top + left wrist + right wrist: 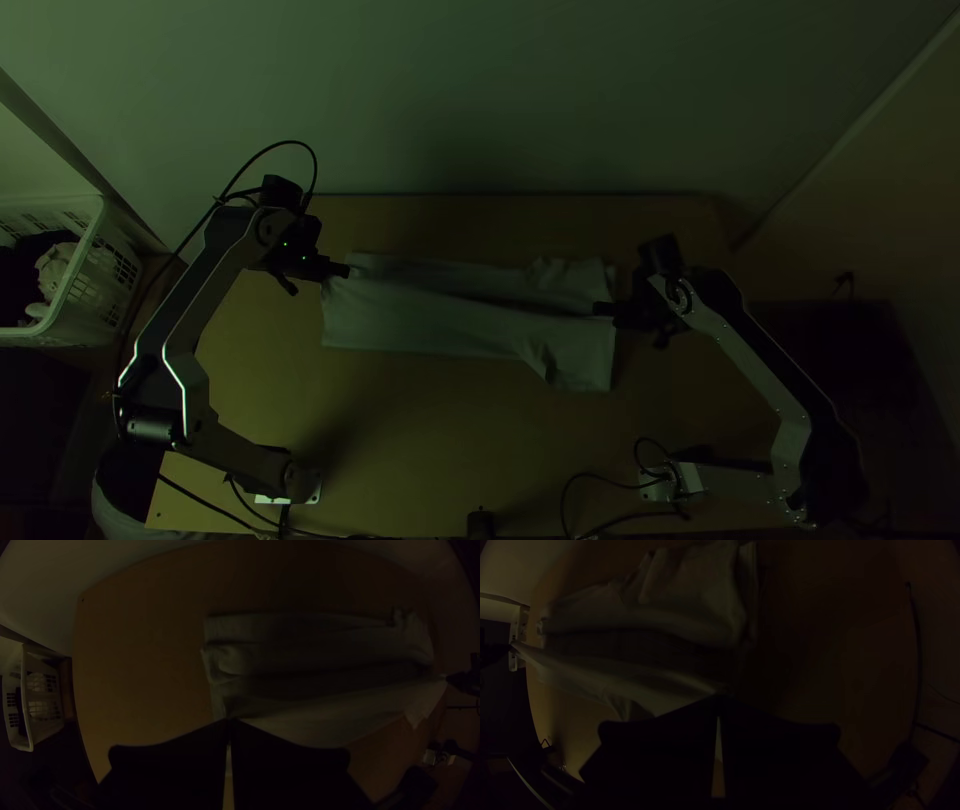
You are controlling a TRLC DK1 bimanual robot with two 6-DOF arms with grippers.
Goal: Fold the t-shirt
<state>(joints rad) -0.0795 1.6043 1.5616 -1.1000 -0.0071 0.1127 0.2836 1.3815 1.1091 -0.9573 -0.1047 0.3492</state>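
Nearest the camera in my left wrist view, the left gripper (229, 721) is pinching the t-shirt (430, 325), its fingers pressed together on cloth near the shirt's left end. At the right end, I am clamping the same garment with the right gripper (720, 699). The shirt is lying between the two tools, its long axis running side to side across the table (400, 435), as an uneven lengthwise strip with a few rumples toward the right.

The decisive relation is the held edge (470, 299): it is stretching from one gripper to the other along the strip, slanting slightly, with its right end sitting closer to the table's near side. Neither arm is better placed than the other, each serving its own end. I am judging this to be a lengthwise fold, partway through the task; the coming move is calling for both grippers to carry the edge together across the strip's width. Unequal travel would be risking a skewed fold. Beyond the table, on the left, a basket (108, 275) is standing.
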